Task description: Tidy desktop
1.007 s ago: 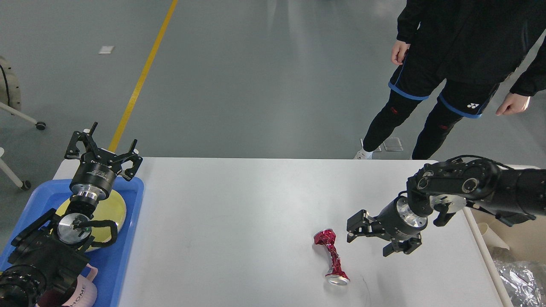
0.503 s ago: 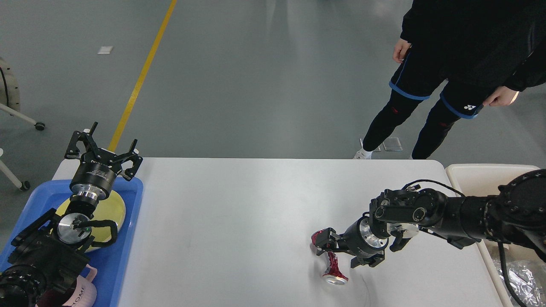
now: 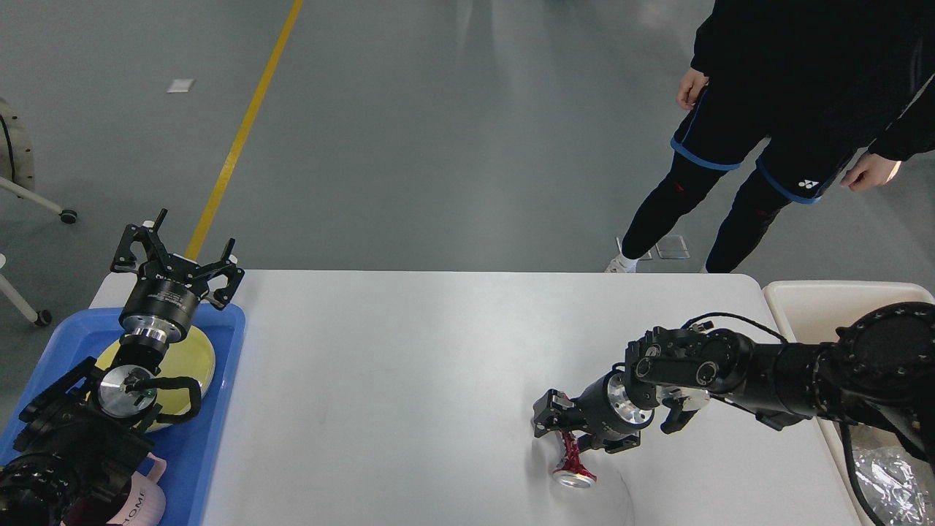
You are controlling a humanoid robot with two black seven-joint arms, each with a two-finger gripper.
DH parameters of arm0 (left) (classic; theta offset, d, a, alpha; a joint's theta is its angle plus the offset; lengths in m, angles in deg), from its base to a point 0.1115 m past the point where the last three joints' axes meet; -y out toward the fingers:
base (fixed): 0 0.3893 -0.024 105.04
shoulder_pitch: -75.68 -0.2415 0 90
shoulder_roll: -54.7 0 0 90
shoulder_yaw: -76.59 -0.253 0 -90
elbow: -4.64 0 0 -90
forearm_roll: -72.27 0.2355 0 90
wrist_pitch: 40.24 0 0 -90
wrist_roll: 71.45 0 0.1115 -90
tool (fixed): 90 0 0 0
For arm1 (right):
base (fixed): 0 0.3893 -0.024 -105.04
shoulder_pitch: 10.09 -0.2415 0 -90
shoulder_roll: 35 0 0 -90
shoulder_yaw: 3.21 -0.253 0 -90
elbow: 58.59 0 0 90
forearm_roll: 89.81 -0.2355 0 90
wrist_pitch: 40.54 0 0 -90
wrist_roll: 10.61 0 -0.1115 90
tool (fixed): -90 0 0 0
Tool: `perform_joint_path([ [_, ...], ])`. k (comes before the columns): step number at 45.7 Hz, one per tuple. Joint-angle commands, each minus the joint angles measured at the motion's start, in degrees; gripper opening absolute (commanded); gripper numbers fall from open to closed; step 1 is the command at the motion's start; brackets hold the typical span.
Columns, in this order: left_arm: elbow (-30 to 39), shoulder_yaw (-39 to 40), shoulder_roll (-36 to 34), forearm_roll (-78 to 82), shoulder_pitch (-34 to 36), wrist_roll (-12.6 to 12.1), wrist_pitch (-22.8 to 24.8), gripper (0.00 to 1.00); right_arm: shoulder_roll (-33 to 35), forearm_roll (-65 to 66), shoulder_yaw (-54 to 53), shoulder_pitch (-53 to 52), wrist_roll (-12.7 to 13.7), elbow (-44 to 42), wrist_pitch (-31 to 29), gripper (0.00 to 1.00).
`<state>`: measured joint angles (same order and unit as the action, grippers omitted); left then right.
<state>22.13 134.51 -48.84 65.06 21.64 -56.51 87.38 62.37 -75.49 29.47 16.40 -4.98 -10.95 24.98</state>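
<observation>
**A:** Toward the near right of the worktop, the right gripper sits over the upper end of the crushed red can, which lies on the white surface with its silver end pointing at the near edge. So the step in hand is the pickup of that can.

**B:** Has it got hold of it?

**A:** I cannot tell. The fingers straddle the top of the can, but from this angle they hide the contact, so whether they are pressed onto it or only set around it is unclear.

**B:** And the next move?

**A:** In my judgement, a lift and a carry right to the beige bin just beside the worktop's right edge. The can is crumpled and uneven, so it could twist or slip if pinched off-centre.

**B:** The other arm?

**A:** The left gripper is held up with its fingers spread wide and empty, above the far end of the blue tray, which holds a yellow plate.

**B:** What differs from a second ago?

**A:** Then the right gripper hovered off to the right of the can, clear of it; half a second ago it had reached the can's top. Now it has settled lower over that end. The left arm has not moved.
</observation>
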Motion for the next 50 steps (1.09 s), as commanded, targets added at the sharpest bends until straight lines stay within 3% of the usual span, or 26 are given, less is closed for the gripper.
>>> perform_joint_path([
  [1, 0.0, 0.0, 0.0, 0.0, -0.02, 0.0, 0.0, 0.98, 0.19, -0.08, -0.07, -0.29, -0.01, 0.09, -0.05, 0.0],
  [22, 0.0, 0.0, 0.0, 0.0, -0.02, 0.0, 0.0, 0.98, 8.09, -0.43, 0.1, -7.93, 0.16, 6.76, -0.48, 0.0],
  [28, 0.0, 0.0, 0.0, 0.0, -0.02, 0.0, 0.0, 0.98, 14.24, -0.26, 3.43, -19.43, 0.6, 14.05, -4.17, 0.0],
  [36, 0.0, 0.0, 0.0, 0.0, -0.02, 0.0, 0.0, 0.98, 22.24, -0.26, 11.17, -43.16, 1.39, 30.92, -10.76, 0.0],
  [41, 0.0, 0.0, 0.0, 0.0, -0.02, 0.0, 0.0, 0.98, 25.67, -0.35, 15.04, -54.51, 2.27, 39.27, -11.91, 0.0],
  [50, 0.0, 0.0, 0.0, 0.0, -0.02, 0.0, 0.0, 0.98, 31.12, -0.08, 19.86, -57.87, 2.98, 38.07, -11.38, 0.0],
])
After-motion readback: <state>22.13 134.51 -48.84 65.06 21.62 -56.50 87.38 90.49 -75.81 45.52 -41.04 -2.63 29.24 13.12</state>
